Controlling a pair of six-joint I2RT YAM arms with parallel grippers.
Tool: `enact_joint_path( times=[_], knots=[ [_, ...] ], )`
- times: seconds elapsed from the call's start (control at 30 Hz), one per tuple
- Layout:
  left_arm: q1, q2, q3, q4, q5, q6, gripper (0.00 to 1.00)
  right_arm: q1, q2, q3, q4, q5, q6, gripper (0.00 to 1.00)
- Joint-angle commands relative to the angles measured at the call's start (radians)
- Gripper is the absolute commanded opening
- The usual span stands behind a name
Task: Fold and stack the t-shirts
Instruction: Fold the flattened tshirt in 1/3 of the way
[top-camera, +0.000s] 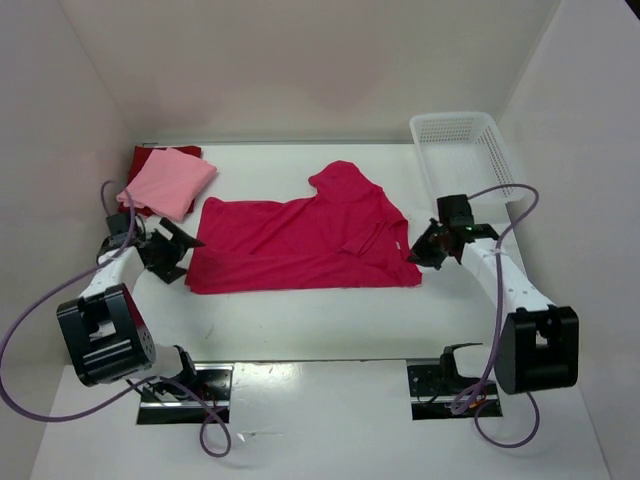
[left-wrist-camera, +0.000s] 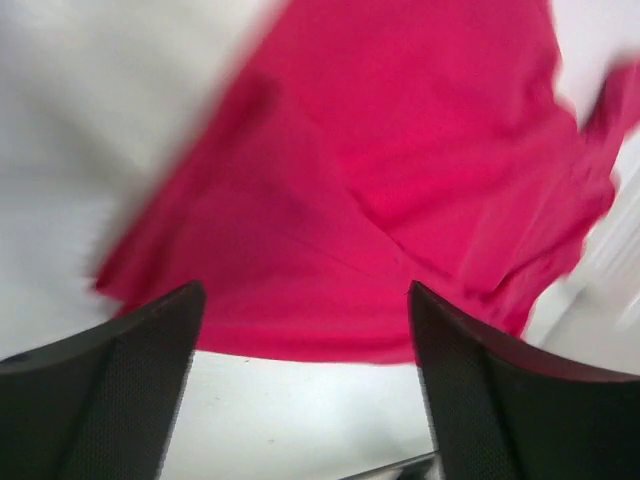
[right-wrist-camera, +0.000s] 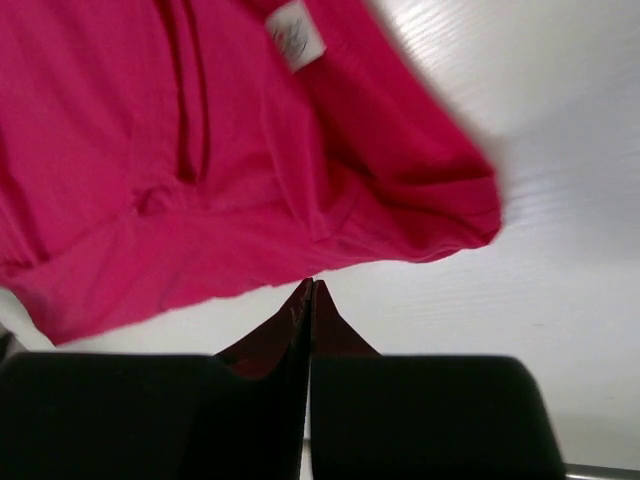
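Observation:
A bright crimson-magenta t-shirt (top-camera: 300, 240) lies spread across the middle of the table, with one sleeve (top-camera: 345, 180) pointing to the back. At the back left a folded light pink t-shirt (top-camera: 168, 183) rests on a dark red t-shirt (top-camera: 150, 157). My left gripper (top-camera: 176, 250) stands open at the spread shirt's left edge, and in the left wrist view its gripper (left-wrist-camera: 305, 300) holds nothing in front of the cloth (left-wrist-camera: 400, 150). My right gripper (top-camera: 420, 250) is shut at the shirt's right edge. Its tips (right-wrist-camera: 312, 285) hover above the hem (right-wrist-camera: 250, 270), and no cloth shows between them.
A white lattice basket (top-camera: 452, 120) stands at the back right corner. White walls close in the table on the left, back and right. The shirt's white neck label (right-wrist-camera: 295, 32) shows in the right wrist view. Purple cables loop beside both arm bases.

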Motion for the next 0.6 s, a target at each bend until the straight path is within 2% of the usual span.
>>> enact_joint_path(
  times=[0.0, 0.03, 0.1, 0.13, 0.17, 0.2, 0.27, 0.33, 0.43, 0.57],
  knots=[
    [-0.133, -0.074, 0.03, 0.052, 0.013, 0.061, 0.85, 0.093, 0.078, 0.005, 0.056, -0.047, -0.009, 0.0],
    [-0.175, -0.088, 0.03, 0.066, 0.004, 0.051, 0.61, 0.109, 0.098, 0.005, 0.057, -0.058, -0.009, 0.0],
    [-0.308, -0.099, 0.039, 0.088, -0.011, 0.034, 0.52, 0.121, 0.129, -0.006, 0.066, -0.047, 0.0, 0.02],
    [-0.351, -0.099, 0.039, 0.097, -0.011, 0.011, 0.5, 0.121, 0.138, 0.005, 0.066, 0.006, 0.0, 0.07],
    [-0.43, -0.099, 0.039, 0.124, -0.011, -0.005, 0.5, 0.121, 0.117, 0.005, 0.049, 0.041, -0.013, 0.16],
    [-0.468, -0.099, 0.025, 0.143, -0.02, -0.02, 0.5, 0.121, 0.098, 0.014, 0.049, 0.072, -0.027, 0.36],
    [-0.576, -0.064, 0.012, 0.192, -0.021, -0.054, 0.49, 0.121, 0.072, 0.034, 0.049, 0.092, -0.047, 0.46],
    [-0.639, -0.007, 0.012, 0.213, -0.021, -0.063, 0.49, 0.086, 0.072, 0.045, 0.04, 0.103, -0.061, 0.5],
    [-0.741, 0.066, 0.041, 0.252, -0.021, -0.072, 0.49, 0.064, 0.072, 0.045, 0.049, 0.103, -0.07, 0.5],
    [-0.764, 0.145, 0.041, 0.287, -0.021, -0.081, 0.49, 0.055, 0.156, 0.045, 0.075, 0.059, -0.092, 0.54]
  ],
)
